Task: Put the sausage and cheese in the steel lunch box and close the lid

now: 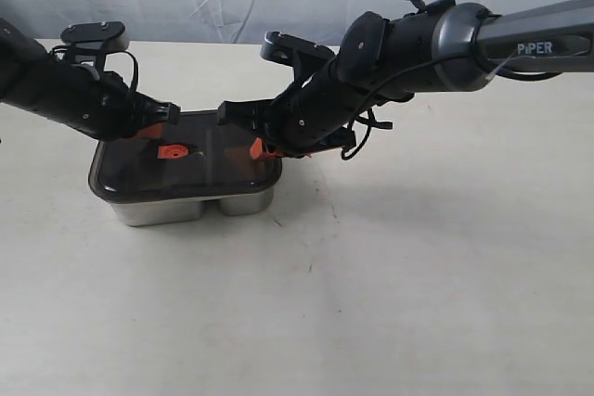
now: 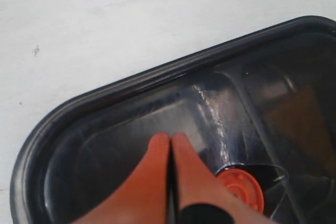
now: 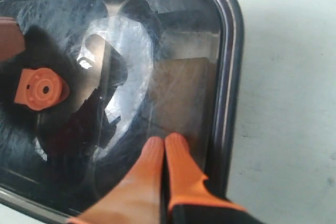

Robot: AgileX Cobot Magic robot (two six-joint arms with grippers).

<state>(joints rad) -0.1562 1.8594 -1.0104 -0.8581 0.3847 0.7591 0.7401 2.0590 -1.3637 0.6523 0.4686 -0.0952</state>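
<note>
1. Closed tight and empty: left gripper (image 2: 171, 140), orange fingertips (image 2: 155, 153) pressed together, set down on the lid (image 2: 105, 95) just beside the orange valve (image 2: 240, 187), toward the lid's left end in the exterior view.
2. Likewise pinched shut on nothing: right gripper (image 3: 164, 141), tips down on the lid near its right-hand edge, well apart from the valve.
3. Beneath both: lid lying over the steel lunch box (image 1: 158, 212), dark plastic covering the whole opening, steel walls showing below the rim at the front.
4. Inside, through the tinted plastic: a tan block in the right-hand compartment, probably the cheese (image 3: 178, 93); no telling the sausage from shadow and reflection in any view.
5. Around the box: bare pale table (image 1: 418, 275), nothing else close by.
6. Judged stage: closing in hand, lid on, only the pressing home left to do.
7. Risk one: uneven seating. Pushing harder on one end than the other could tip the far end of the lid up and leave the seal unlatched there.
8. Risk two: slipping. With narrow closed tips on smooth plastic, a slanted push could send them skating off toward the rim or onto the valve.
9. Risk three: sliding. With nothing bracing the box, any sideways force could shove it across the table instead of seating the lid.
</note>
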